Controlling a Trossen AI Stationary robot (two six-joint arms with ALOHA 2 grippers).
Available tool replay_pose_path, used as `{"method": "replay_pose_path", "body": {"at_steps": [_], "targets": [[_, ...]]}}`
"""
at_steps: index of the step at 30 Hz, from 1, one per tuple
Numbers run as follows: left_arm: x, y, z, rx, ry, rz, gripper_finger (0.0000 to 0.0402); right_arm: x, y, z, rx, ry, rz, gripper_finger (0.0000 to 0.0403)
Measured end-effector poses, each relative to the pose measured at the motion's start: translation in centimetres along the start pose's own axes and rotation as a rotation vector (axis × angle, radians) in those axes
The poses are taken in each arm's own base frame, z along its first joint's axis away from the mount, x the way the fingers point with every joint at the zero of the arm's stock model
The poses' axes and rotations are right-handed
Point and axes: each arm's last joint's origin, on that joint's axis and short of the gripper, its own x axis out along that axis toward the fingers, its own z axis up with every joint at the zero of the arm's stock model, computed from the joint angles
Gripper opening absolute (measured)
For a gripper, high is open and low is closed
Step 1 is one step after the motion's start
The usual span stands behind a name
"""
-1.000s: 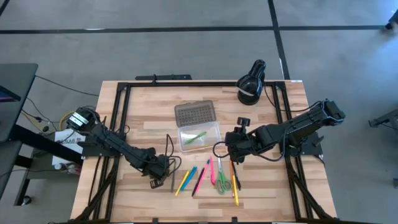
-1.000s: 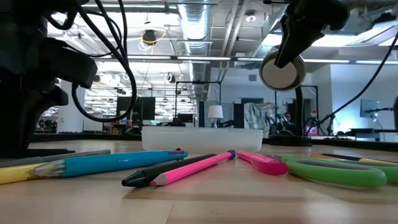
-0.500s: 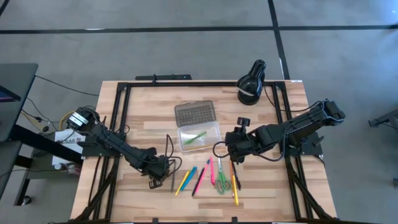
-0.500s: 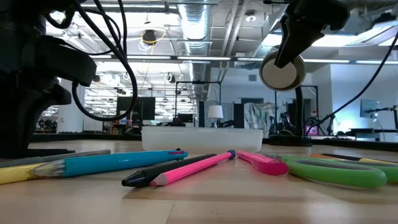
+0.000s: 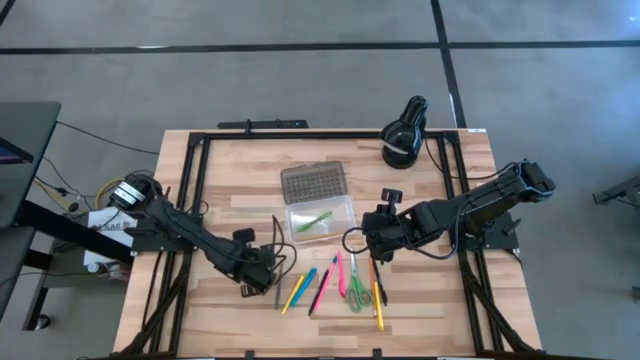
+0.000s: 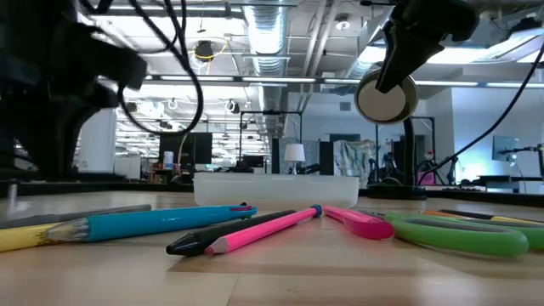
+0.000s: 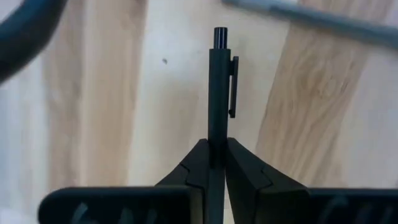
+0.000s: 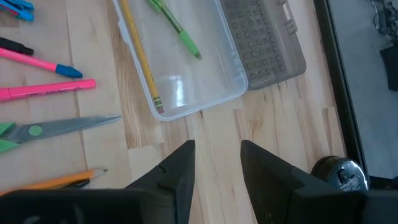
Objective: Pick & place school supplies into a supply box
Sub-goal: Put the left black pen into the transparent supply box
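At seven o'clock on the table, the left gripper is clenching a dark pen. The right gripper is hanging near the supply box, fingers apparently parted, gripping nothing.

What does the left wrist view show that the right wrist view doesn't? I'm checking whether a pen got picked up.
Only the left wrist view shows the left gripper shut on a dark pen, clip visible, above bare wood. Only the right wrist view shows the open right gripper, the clear supply box holding a green pen and a yellow pencil, its grey lid, pink pens and scissors. Both show the wooden table.
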Motion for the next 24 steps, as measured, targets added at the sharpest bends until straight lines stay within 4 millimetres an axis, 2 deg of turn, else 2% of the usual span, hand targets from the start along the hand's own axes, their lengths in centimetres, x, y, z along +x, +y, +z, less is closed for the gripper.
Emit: {"method": "replay_pose_path", "body": {"at_steps": [5,10,19,24], "targets": [[-2.1,0.2,1.7,0.027,-0.099,0.076,0.0021,0.0,0.0,0.0,0.0,0.0,0.0,0.0122],[-3.2,1.9,4.6,0.008,-0.232,0.145,0.0021,0.0,0.0,0.0,-0.001,0.0,0.001,0.0122],[-2.2,8.3,10.2,-0.081,-0.378,0.134,0.0021,-0.8,1.3,-0.4,-0.044,-0.02,0.025,0.0122],[-1.9,11.8,12.6,-0.095,-0.47,0.0,0.0022,-1.3,2.0,-0.7,-0.042,-0.027,0.039,0.0122]]}}
